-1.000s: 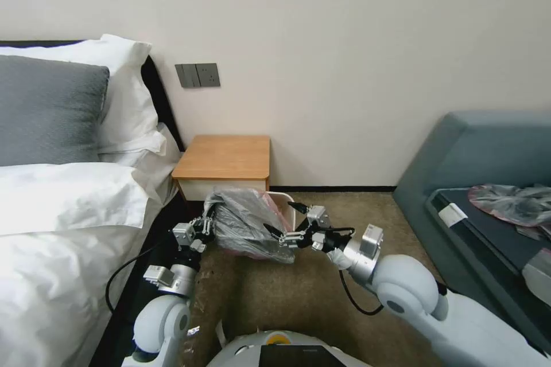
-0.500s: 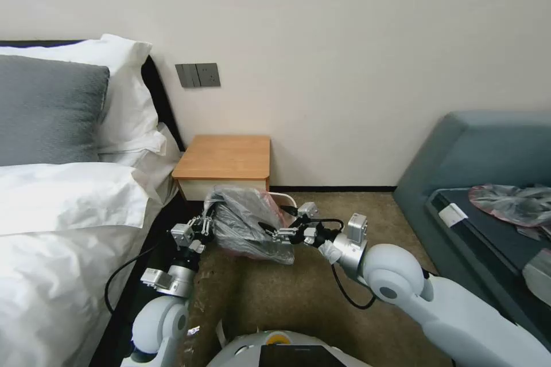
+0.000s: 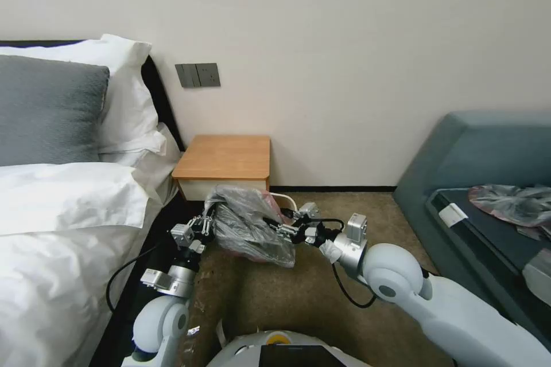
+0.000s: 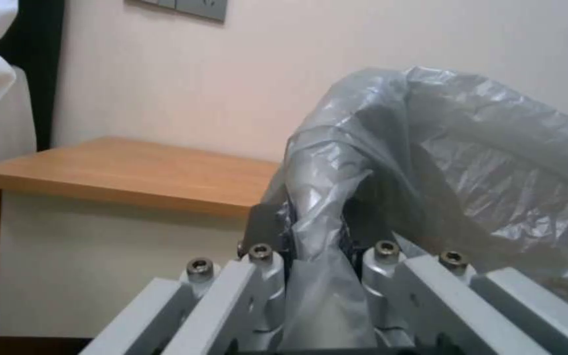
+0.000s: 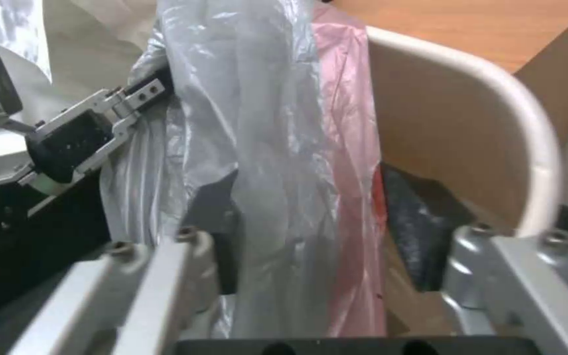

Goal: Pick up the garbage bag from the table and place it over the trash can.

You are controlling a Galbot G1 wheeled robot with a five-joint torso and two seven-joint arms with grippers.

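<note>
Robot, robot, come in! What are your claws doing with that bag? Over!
Left gripper shut on garbage bag. Right gripper open, bag edge between its fingers. Bag bunched over trash can, not spread. Nothing blocking.

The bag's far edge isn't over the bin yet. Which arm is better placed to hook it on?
Probably the right: the right gripper is open around the garbage bag rim beside the trash can; the left gripper pinches the opposite side.

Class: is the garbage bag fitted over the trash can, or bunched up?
Bunched up. The garbage bag hangs crumpled between left hand and right hand, with the trash can rim bare.
</note>
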